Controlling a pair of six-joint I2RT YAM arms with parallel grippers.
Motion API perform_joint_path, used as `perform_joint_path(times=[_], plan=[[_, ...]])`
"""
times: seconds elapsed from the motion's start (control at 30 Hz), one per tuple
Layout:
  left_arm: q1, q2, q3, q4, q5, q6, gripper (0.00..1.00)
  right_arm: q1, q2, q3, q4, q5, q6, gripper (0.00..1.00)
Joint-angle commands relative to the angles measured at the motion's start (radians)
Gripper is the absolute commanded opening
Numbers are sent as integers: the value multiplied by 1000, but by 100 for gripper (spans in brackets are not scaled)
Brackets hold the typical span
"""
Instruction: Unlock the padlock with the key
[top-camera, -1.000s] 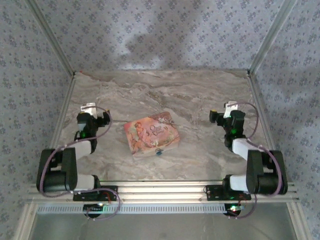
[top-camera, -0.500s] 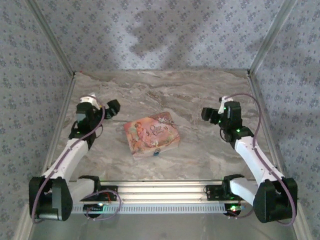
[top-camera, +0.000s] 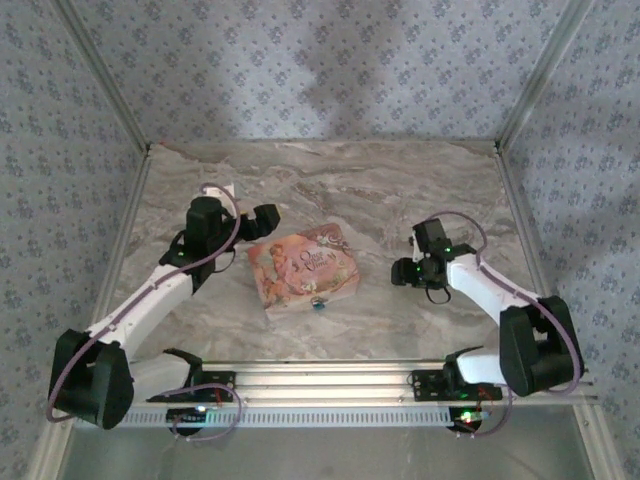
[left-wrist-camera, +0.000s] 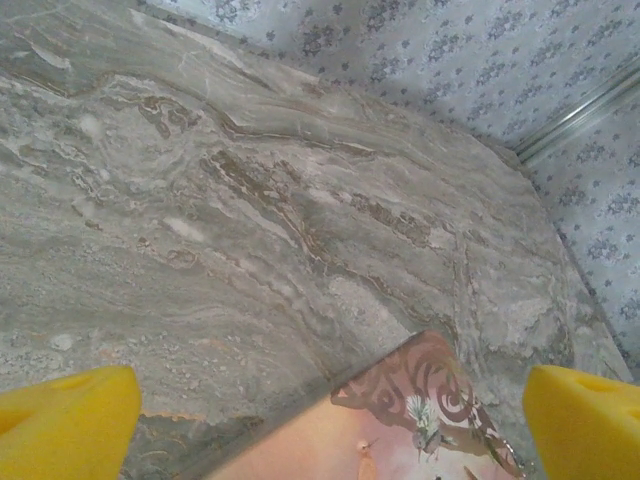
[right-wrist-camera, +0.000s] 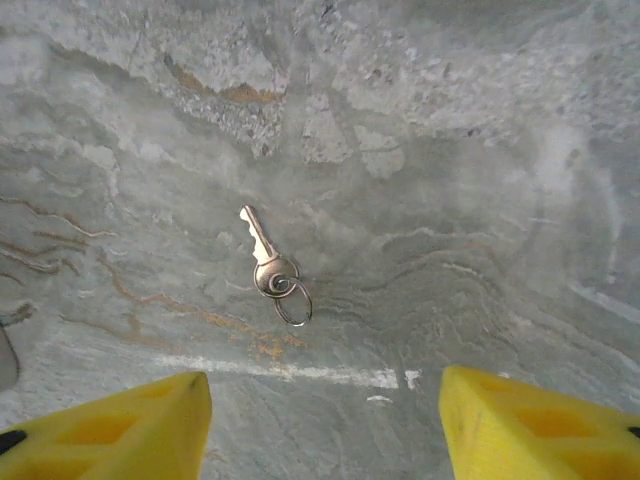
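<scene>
The tiny blue padlock (top-camera: 318, 303) lies at the near edge of the pink illustrated box (top-camera: 303, 270). A small silver key (right-wrist-camera: 262, 257) with a wire ring (right-wrist-camera: 293, 301) lies flat on the marble, ahead of my right gripper (right-wrist-camera: 325, 430), whose yellow fingers (right-wrist-camera: 110, 430) stand wide apart with nothing between them. From above, the right gripper (top-camera: 405, 271) hovers just right of the box. My left gripper (top-camera: 262, 222) is open at the box's far left corner. Its wrist view has the box corner (left-wrist-camera: 400, 430) between its yellow fingertips (left-wrist-camera: 65, 420).
The marble table (top-camera: 330, 180) is fenced by aluminium rails and patterned cloth walls on three sides. A white scuff line (right-wrist-camera: 300, 372) marks the stone just in front of the right fingers.
Both arms have unfolded from their rest poses and reached inward. The left gripper moved right to the box's far corner; the right gripper swung left and down over the key.
</scene>
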Motion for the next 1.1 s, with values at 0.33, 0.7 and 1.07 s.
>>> perform_joint_path(times=[0.33, 0.7, 1.07], plan=[[-16, -10, 25, -24, -8, 13, 98, 0, 174, 110, -2, -64, -14, 39], [-17, -28, 23, -38, -20, 19, 98, -3, 210, 112, 9, -59, 0, 26], [-17, -34, 25, -47, -22, 23, 98, -3, 260, 109, 24, -60, 8, 19]])
